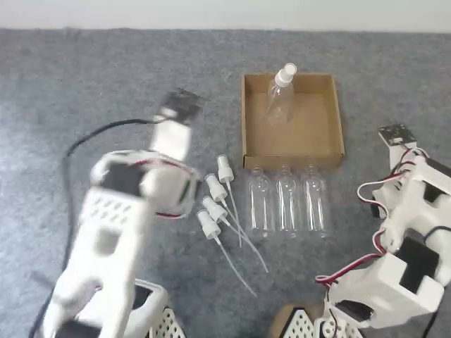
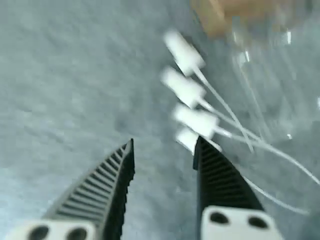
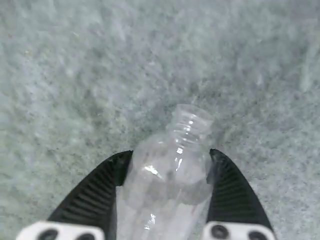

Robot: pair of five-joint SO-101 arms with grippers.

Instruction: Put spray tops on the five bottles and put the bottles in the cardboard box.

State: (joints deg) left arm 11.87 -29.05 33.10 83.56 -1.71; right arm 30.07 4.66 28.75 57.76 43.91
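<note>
Three clear bottles [image 1: 287, 201] without tops lie side by side on the grey carpet, just in front of the cardboard box [image 1: 331, 151]. One bottle with a spray top [image 1: 280, 95] lies inside the box. Several white spray tops [image 1: 215, 201] with long tubes lie left of the bottles. In the left wrist view my left gripper [image 2: 162, 145] is open above the carpet, with the spray tops [image 2: 187, 90] just ahead of its fingertips. My right gripper [image 3: 170, 157] is shut on an uncapped clear bottle [image 3: 189, 125], neck pointing away from the fingers.
The left arm [image 1: 120, 211] rises from the front left, with a black cable [image 1: 91, 141] trailing beside it. The right arm [image 1: 412, 218] stands at the front right, beside the box's right corner. Grey carpet covers the whole table.
</note>
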